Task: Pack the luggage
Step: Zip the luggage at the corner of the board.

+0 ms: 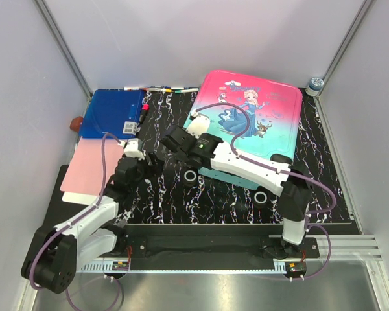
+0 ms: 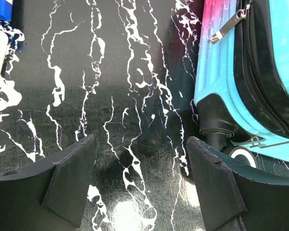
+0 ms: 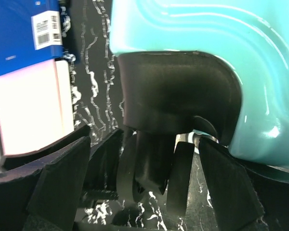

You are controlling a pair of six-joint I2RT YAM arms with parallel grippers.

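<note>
Visibly closed luggage [image 1: 282, 129], contents hidden

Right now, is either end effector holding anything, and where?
Nothing is held. Left end effector: open over the mat. Right end effector: open at a wheel of the luggage.

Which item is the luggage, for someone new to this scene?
On the black marbled mat, look to the far right. The luggage lies flat there: a pink-to-teal shell with a cartoon princess and black wheels, unlike the thin blue folder and pink sheet at left.
</note>
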